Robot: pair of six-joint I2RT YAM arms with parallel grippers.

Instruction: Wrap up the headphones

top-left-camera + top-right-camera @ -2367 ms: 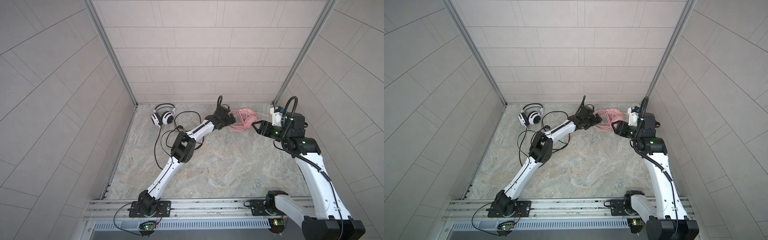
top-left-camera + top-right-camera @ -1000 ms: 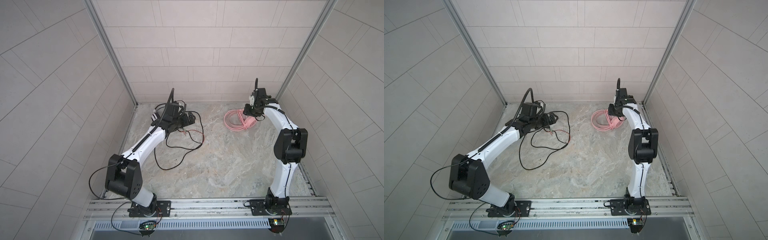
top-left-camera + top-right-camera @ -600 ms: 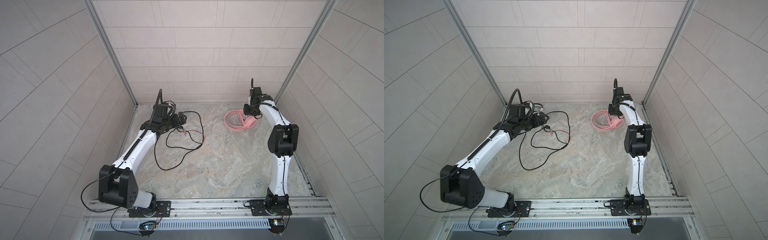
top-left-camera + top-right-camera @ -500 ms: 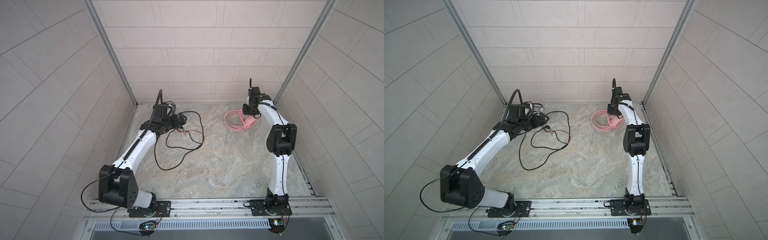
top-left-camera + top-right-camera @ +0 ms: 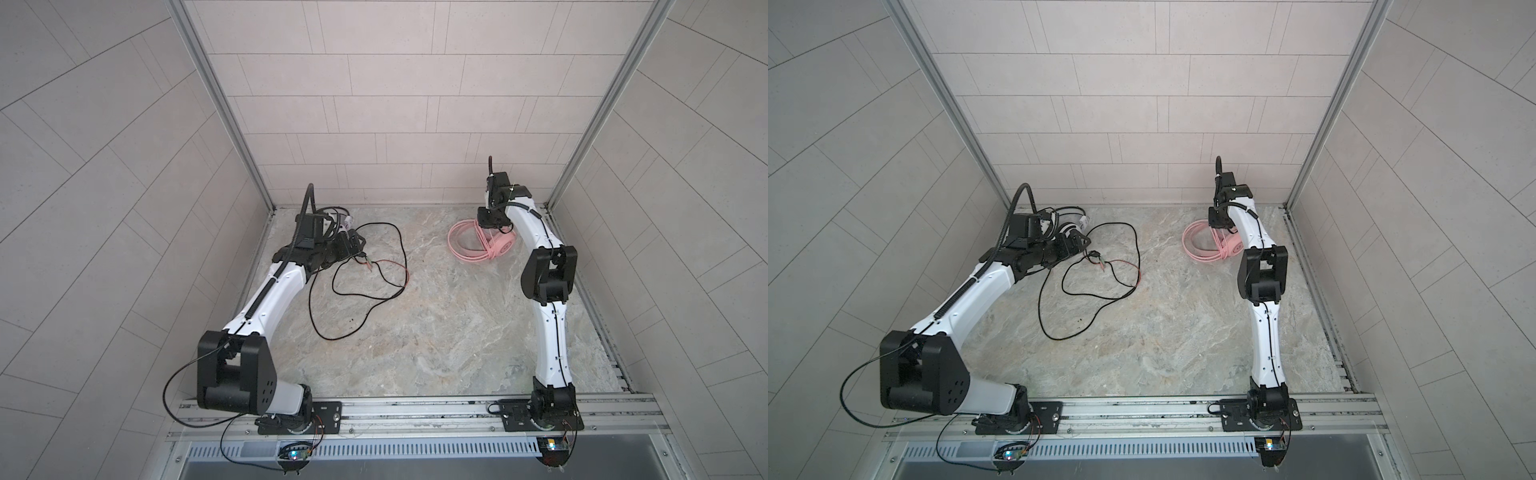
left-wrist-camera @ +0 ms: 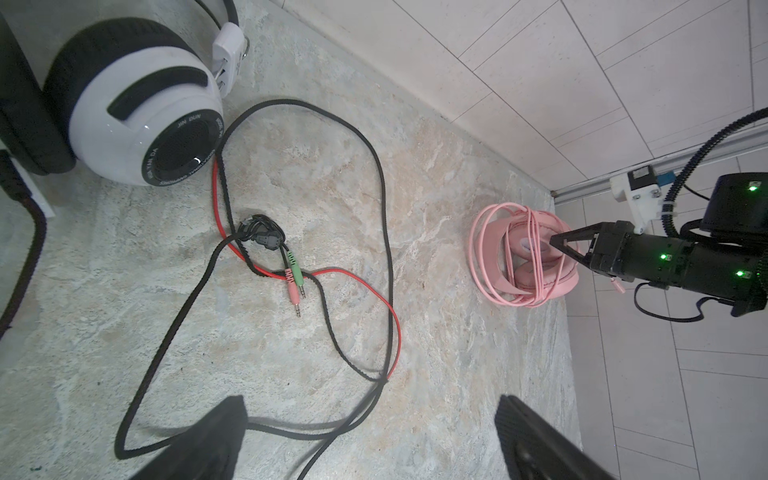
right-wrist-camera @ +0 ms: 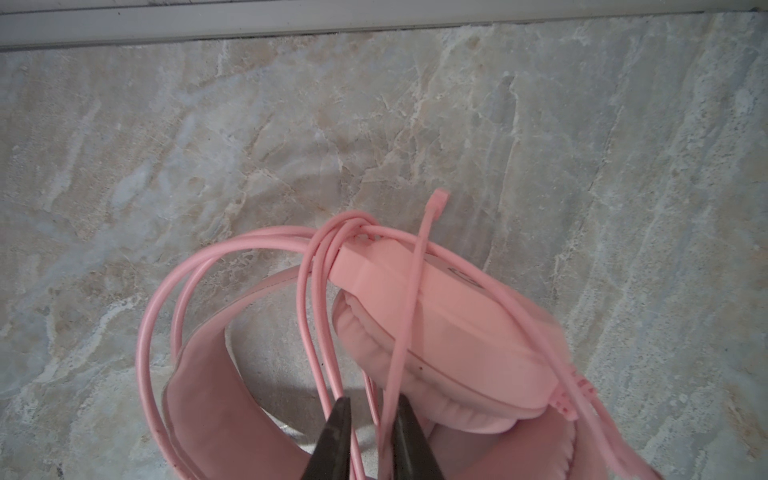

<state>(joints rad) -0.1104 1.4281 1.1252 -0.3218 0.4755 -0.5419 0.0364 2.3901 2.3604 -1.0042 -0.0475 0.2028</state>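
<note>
- Pink headphones (image 7: 436, 316): right end effector (image 7: 372, 401) has narrowed around pink cable (image 7: 307, 291); clamped or not, cannot tell.
- Left end effector (image 6: 371, 405) wide; black cable (image 6: 386, 224) ahead, unwrapped.

The middle and near worktop (image 5: 436, 332) lies bare, open for a pass from either side. On the left the black cable (image 6: 299, 102) sprawls in loose loops, with a red wire (image 6: 345, 271) and two plugs (image 6: 293, 262) tangled inside. My left jaws stand wide apart above that tangle. The white-and-black headset (image 6: 137, 108) sits tight by the back wall (image 5: 395, 104). The pink headset (image 7: 436, 316) lies near the back right corner, close to the right wall (image 5: 665, 208). Strands of its pink cable (image 7: 417, 266) run through the narrow gap of my right jaws.
</note>
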